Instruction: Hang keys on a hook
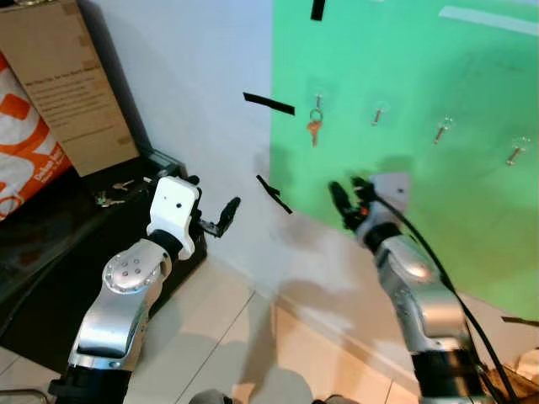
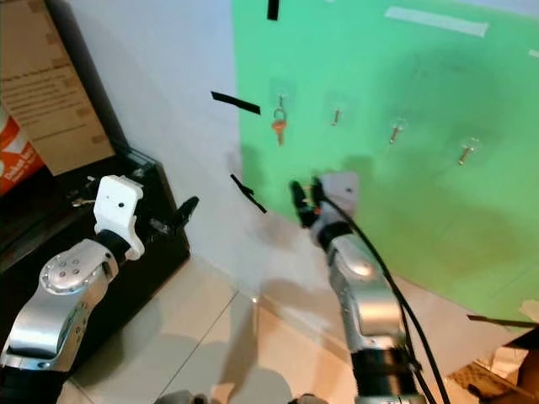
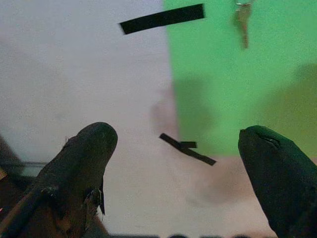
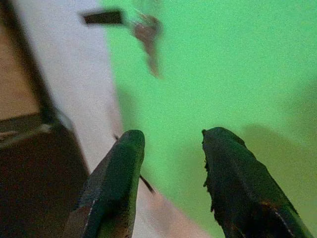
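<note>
Bare wall lies open between both claws and the keys (image 1: 314,128); black cabinet (image 1: 126,219) crowds the left.

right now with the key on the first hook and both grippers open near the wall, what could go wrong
1. The right gripper sits open just below the key; lifting it could brush the key off its hook.
2. The left gripper points at the wall near the black tape strips; reaching forward may scrape them.
3. More keys lie on the black cabinet beside the left arm; swinging back could sweep them off.
</note>
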`<state>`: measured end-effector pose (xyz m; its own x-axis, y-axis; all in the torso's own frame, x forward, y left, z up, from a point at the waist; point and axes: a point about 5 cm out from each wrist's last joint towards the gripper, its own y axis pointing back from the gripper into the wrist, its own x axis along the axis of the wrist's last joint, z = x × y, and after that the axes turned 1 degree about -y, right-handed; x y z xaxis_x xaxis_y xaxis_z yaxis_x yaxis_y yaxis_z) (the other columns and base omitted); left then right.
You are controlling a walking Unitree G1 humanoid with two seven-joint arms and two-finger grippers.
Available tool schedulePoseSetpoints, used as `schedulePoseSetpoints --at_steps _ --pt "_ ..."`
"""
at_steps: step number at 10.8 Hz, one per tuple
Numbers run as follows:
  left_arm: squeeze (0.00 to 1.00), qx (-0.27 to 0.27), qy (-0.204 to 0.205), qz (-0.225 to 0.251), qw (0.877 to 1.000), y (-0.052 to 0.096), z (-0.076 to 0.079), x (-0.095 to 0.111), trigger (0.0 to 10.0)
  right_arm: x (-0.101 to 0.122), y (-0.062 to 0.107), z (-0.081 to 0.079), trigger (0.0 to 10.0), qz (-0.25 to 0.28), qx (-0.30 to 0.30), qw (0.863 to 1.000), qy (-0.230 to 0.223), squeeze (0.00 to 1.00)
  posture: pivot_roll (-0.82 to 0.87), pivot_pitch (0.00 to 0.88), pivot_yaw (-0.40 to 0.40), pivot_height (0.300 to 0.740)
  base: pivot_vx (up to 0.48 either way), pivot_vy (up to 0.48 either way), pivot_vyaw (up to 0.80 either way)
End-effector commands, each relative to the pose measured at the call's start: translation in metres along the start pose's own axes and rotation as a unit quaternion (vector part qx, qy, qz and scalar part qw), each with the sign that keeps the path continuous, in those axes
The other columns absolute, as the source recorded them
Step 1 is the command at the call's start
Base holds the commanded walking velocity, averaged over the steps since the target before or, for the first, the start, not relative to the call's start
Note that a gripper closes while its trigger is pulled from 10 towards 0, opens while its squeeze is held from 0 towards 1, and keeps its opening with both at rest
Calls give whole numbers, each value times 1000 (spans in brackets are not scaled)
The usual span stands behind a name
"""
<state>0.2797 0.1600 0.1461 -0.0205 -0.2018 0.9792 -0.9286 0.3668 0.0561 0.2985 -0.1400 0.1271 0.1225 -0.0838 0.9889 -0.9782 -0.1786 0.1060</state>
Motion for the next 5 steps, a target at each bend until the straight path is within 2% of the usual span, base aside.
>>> schedulePoseSetpoints --at_steps 1,4,5 --pt "157 23 6 -7 1000 1 -6 -3 10000 -2 6 8 10000 -19 -33 999 -11 1000 -41 0 27 740 0 0 0" --pt "165 24 6 -15 1000 1 -4 -6 10000 0 9 9 10000 -3 -34 999 3 1000 -38 0 18 740 0 0 800" --pt "176 26 5 -16 1000 0 -4 -5 10000 1 7 7 10000 -9 -36 999 12 1000 -34 0 12 740 255 0 800"
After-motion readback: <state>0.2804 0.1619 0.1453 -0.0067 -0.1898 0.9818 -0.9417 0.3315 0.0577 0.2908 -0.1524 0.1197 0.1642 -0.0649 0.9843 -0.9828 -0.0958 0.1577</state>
